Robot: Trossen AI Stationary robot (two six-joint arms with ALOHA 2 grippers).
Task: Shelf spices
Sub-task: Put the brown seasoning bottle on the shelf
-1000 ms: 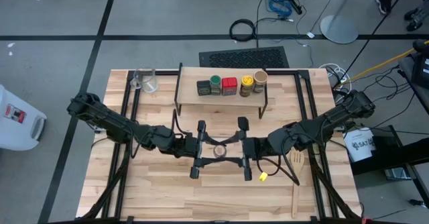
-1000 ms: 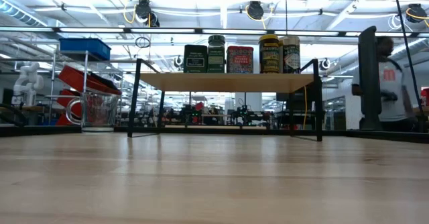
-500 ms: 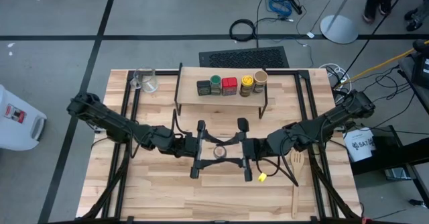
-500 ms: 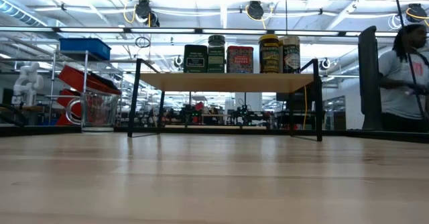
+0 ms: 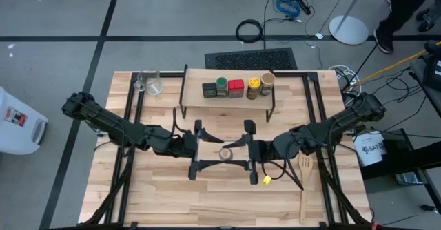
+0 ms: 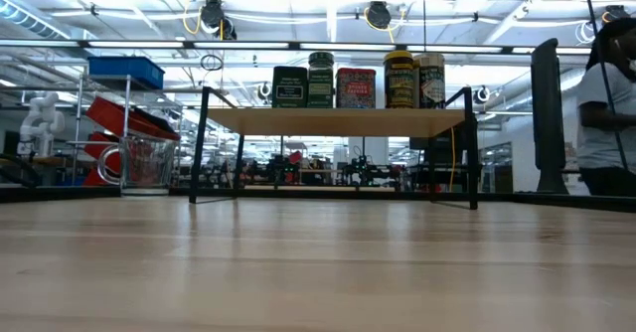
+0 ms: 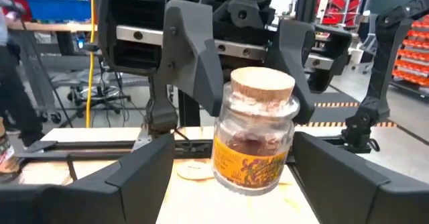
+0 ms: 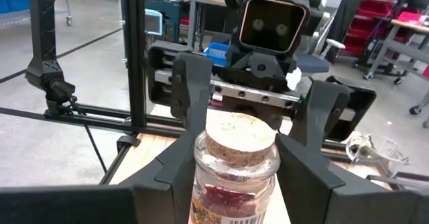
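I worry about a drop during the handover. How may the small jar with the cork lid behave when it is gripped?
The small cork-lidded jar looks like clear glass, so probably smooth, slippery and breakable. It seems light, being only partly filled. The cork appears only pushed in, so gripping the body seems safer.

Your way to low wooden-plank shelf (image 5: 227,91): bare board between; row of five spice containers (image 5: 238,87) fills middle and right end, only left plank end free
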